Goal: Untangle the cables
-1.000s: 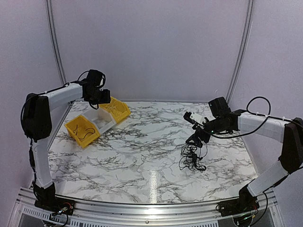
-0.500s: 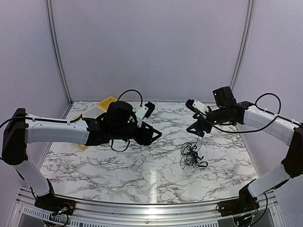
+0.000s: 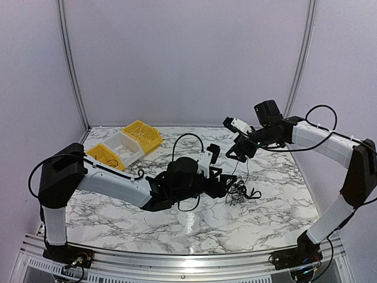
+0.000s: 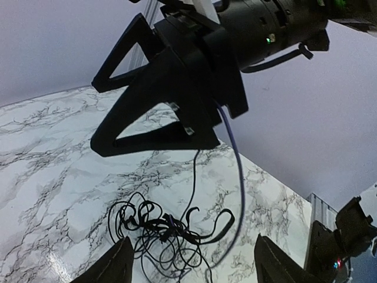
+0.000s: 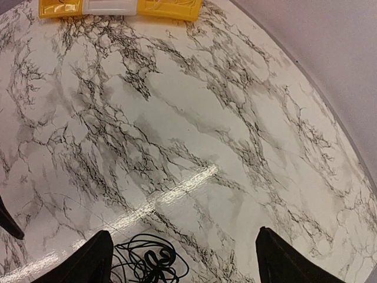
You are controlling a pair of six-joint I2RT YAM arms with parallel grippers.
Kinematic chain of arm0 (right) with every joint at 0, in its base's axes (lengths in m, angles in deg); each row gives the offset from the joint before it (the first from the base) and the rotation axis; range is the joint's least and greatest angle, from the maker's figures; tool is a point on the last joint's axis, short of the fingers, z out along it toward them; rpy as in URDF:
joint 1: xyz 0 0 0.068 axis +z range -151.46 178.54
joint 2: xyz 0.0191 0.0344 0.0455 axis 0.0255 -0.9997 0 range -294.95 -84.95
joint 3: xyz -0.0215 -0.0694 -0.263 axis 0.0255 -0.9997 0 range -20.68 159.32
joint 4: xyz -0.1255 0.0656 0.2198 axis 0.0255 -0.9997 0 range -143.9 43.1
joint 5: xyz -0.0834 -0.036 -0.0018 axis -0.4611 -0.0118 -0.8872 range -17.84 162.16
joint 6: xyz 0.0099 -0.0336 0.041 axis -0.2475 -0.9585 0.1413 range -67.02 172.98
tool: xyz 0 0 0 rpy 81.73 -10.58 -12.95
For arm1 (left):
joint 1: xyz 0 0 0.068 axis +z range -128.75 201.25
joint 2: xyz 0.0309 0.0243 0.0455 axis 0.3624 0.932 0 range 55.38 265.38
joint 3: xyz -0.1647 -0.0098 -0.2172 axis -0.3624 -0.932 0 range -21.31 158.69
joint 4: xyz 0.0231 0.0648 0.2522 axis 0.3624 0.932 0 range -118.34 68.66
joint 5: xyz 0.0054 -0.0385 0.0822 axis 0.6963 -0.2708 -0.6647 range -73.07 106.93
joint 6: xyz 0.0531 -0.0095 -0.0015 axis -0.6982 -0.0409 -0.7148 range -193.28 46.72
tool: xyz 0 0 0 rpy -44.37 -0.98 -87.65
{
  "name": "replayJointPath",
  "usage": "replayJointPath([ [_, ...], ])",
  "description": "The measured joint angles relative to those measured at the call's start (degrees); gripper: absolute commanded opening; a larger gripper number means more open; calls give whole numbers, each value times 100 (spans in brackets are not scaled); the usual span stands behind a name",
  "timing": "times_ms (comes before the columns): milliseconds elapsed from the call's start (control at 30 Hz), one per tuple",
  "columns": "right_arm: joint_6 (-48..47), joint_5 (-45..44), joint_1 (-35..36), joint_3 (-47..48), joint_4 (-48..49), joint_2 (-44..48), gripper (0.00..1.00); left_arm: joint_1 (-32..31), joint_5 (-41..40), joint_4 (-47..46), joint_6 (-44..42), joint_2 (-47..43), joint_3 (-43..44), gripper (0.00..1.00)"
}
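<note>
The clump of thin black curly cables [image 3: 238, 192] is lying on the white marble-patterned worktop [image 3: 283, 203], right of its middle. The left gripper [image 4: 194, 240] is reaching in well above the worktop just beside the clump, fingers spread wide and holding nothing. The right gripper [image 3: 238, 155] is hanging above the clump, also spread wide. Two strands are running up to its fingers, though I cannot tell whether they are caught there. A white plastic bin [image 3: 122, 147] is sitting between two yellow plastic bins [image 3: 143, 136] at the far left corner.
</note>
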Motion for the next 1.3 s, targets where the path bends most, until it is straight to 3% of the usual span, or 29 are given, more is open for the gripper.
replayJointPath([
  [67,24,-2,24,0,-4,0,84,15,-181,-92,20,264,249,57],
  [167,52,-9,48,0,-17,0,85,28,-289,-243,13,601,627,27],
  [233,63,-31,52,0,-37,-2,87,28,-313,-317,-15,710,763,0],
  [400,4,-155,55,-17,-105,2,93,31,-540,-610,-155,592,568,0],
  [867,179,-841,352,-713,221,420,98,-35,-763,-911,-625,-942,-962,0],
  [1100,361,-1325,212,-533,160,319,99,-39,-376,-1001,-498,-846,-896,0],
  [1300,501,-1318,136,4,33,-227,99,-168,-26,-1069,-417,-350,-271,0],
])
